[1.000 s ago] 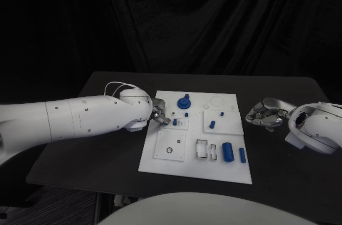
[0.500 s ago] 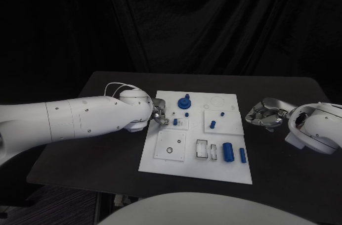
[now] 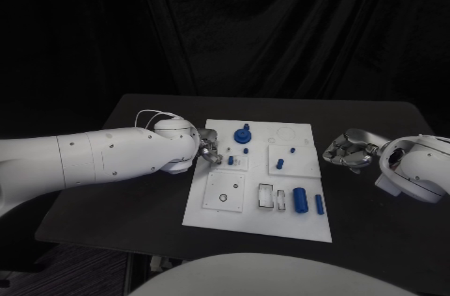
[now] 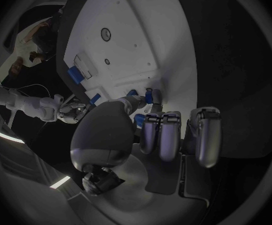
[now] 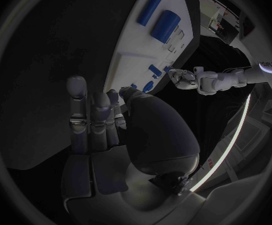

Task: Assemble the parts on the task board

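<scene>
Task board (image 3: 235, 215) sits mid-table (image 3: 122, 205), long axis running away from me, slightly skewed.

Near end of board: large blue cylinder (image 3: 300, 199) and slimmer blue cylinder (image 3: 318, 203) lie flat side by side, both long axes pointing away from me, along the board's length. Just beside them, toward my left, two narrow rectangular slots (image 3: 266, 196); further left a square plate w/ a small ring (image 3: 223, 198).

Mid board: small blue peg (image 3: 279, 164) and another blue peg (image 3: 292, 150) on the right-centre plate, both look upright; too small to tell more. A short blue peg (image 3: 231, 160) stands at the left-centre plate, well below my left hand's fingertips.

My left hand (image 3: 208, 151) is over the board's left edge, level w/ mid board. In left wrist view the thumb and one finger (image 4: 150, 96) are pressed together round a small blue peg well above the board; other fingers lie straight, side by side.

My right hand (image 3: 345, 151) is off the board's right edge, over bare table, apart from all parts. Fingers curled in, nothing in them as far as right wrist view shows.

Far end: blue round gear-like part (image 3: 243, 136) w/ upright post, axis vertical; beyond my left hand. Circle outlines at far right corner.
</scene>
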Motion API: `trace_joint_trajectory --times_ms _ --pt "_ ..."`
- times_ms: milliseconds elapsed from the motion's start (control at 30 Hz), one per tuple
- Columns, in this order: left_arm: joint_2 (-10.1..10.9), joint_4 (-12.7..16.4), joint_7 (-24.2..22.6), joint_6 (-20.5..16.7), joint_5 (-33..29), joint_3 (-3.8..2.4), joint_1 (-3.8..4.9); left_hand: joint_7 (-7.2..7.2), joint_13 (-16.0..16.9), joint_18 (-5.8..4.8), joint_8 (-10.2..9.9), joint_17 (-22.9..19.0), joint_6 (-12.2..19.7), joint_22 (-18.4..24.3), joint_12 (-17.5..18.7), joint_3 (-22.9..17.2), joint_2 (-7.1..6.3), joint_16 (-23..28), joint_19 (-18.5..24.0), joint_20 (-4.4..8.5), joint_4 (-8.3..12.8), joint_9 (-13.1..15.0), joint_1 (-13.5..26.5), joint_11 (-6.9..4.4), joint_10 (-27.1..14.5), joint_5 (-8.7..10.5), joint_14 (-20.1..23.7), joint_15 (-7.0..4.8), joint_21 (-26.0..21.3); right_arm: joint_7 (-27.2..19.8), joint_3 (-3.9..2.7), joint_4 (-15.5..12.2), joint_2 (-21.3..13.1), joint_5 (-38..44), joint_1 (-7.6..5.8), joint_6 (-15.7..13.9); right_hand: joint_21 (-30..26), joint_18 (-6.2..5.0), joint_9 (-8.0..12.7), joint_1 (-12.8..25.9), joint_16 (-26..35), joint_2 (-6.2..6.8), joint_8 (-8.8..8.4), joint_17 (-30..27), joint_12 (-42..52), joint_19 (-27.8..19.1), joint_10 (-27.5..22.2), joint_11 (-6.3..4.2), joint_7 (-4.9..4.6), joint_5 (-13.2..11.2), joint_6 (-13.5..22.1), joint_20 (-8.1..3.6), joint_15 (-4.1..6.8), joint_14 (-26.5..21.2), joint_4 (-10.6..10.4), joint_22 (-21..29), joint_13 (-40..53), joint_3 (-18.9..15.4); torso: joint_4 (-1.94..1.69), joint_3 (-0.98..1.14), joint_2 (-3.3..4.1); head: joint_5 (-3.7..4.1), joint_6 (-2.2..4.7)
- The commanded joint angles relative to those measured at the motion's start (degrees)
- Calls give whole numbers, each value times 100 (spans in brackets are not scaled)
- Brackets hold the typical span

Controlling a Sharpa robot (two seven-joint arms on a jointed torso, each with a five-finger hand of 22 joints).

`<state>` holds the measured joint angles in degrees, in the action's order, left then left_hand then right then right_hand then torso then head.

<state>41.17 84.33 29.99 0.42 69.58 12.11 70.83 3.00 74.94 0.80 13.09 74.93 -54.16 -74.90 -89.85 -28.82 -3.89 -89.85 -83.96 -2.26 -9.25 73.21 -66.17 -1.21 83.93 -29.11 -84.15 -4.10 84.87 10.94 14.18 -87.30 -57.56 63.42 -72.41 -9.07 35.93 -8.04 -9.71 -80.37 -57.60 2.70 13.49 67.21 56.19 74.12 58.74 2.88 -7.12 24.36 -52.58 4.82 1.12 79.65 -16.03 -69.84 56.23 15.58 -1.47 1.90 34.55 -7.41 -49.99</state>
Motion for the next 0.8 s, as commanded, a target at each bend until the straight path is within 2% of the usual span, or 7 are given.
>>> trace_joint_trajectory --times_ms 33,267,467,533,600,733,800 --pt "12 19 -253 -279 -7 -4 -8 -40 1506 50 16 1507 -5 -1337 -15 -160 -25 -15 -353 25 114 8 31 -27 607 44 -585 -28 -33 92 -3 -8 -5 29 16 43 -40 -109 10 -50 41 18 -6 -10 -35 -47 -42 -13 -20 36 38 8 0 -51 0 14 -14 50 1 2 0 -1 -1" --pt "44 1 -351 -346 -7 -4 -8 -42 1506 53 21 1507 -14 -1333 -15 -213 -64 -15 -344 22 163 21 81 -25 607 106 -585 -25 -47 104 -3 -5 -4 29 16 54 -90 -117 10 -51 68 17 -7 -29 -55 -63 -63 -13 -20 36 40 8 -1 -61 0 32 -36 52 4 3 1 1 -1" --pt "47 -84 -429 -199 -7 -4 -7 -51 1506 52 23 1507 -30 -1335 -15 -276 -122 -15 -345 21 236 30 125 -30 607 191 -585 -26 -43 94 -3 3 -5 29 17 26 -90 -117 10 -51 68 17 -7 -29 -55 -63 -63 -13 -20 36 40 8 -1 -61 0 32 -36 52 6 0 1 -3 -1" --pt "45 -117 -474 -136 -7 -4 -7 -60 1506 53 17 1507 -40 -1335 -15 -387 -152 -15 -344 26 317 31 139 -37 607 344 -585 -32 -41 89 -3 6 -5 29 18 14 -90 -117 10 -51 68 17 -7 -29 -55 -63 -63 -13 -20 36 40 8 -1 -61 0 32 -36 52 6 0 3 2 -1" --pt "43 -148 -538 -63 -11 -5 -6 -68 1506 54 2 1507 -63 -1334 -15 -696 -234 -15 -341 32 469 29 210 -46 607 657 -585 -39 -45 87 -3 8 -5 29 19 7 -100 -118 10 -54 67 15 -7 -27 -64 -67 -76 -12 -20 37 41 9 -2 -64 1 34 -44 56 5 0 4 12 -1" --pt "26 -257 -726 97 -356 -5 17 -78 1506 54 3 1507 -101 -1333 -15 -947 -302 -15 -339 34 579 39 318 -52 607 934 -585 -43 -46 96 -3 16 -7 29 22 15 -100 -118 10 -54 67 15 -7 -27 -64 -67 -76 -12 -20 37 41 9 -2 -64 1 34 -44 56 4 -3 5 31 -1" --pt "1 -364 -843 237 -583 -5 53 -78 1506 54 -13 1507 -91 -1333 -15 -1067 -328 -15 -337 34 629 40 341 -50 607 1146 -585 -41 -46 103 -3 21 -3 29 23 21 -100 -118 10 -54 67 15 -7 -27 -64 -67 -76 -12 -20 37 41 9 -2 -64 1 34 -44 56 2 -4 3 46 -1"
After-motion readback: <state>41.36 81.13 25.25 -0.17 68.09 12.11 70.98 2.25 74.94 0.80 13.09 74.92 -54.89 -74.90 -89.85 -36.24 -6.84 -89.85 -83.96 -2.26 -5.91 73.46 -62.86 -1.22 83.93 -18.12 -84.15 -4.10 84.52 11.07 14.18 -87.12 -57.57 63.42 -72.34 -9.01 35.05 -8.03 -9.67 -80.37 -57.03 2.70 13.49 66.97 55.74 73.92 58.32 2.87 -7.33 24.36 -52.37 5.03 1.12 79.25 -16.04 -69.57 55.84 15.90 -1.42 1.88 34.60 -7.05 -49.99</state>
